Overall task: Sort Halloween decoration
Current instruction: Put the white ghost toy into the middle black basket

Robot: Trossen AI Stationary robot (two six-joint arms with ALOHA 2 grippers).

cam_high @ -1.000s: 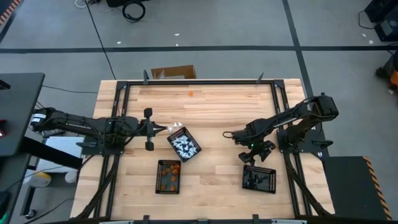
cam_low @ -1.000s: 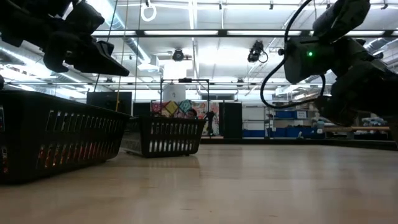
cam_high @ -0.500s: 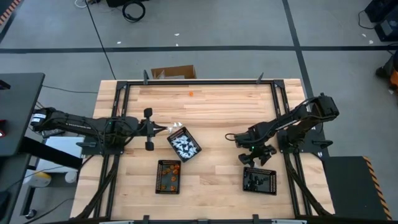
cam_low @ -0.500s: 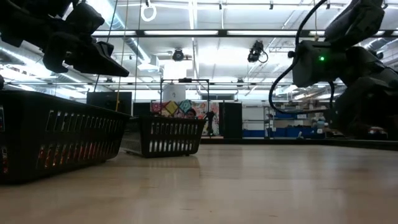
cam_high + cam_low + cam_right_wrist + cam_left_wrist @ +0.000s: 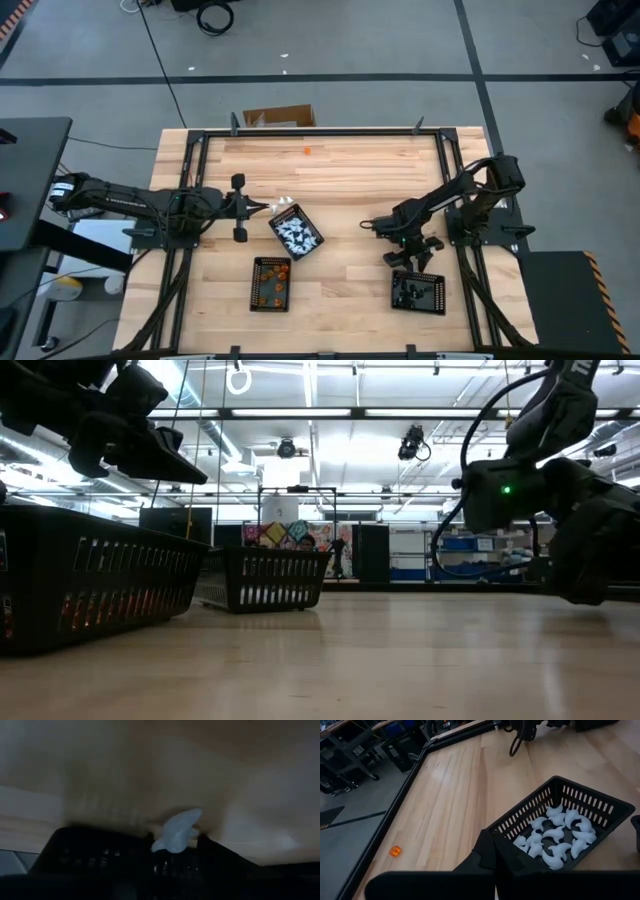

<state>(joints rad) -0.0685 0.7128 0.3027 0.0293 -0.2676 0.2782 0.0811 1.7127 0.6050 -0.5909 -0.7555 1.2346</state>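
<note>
my right gripper (image 5: 175,851) pinched what looked like a small white plastic ghost (image 5: 176,831); a loose hold risked dropping it; left gripper (image 5: 268,209) stayed closed.

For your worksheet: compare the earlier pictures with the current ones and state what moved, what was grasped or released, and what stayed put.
The right end effector lowered near the tray of black pieces; its fingers narrowed around a white piece. Unchanged: the left end effector, shut beside the tray of white pieces, the tray of orange pieces, and the loose orange piece.
</note>
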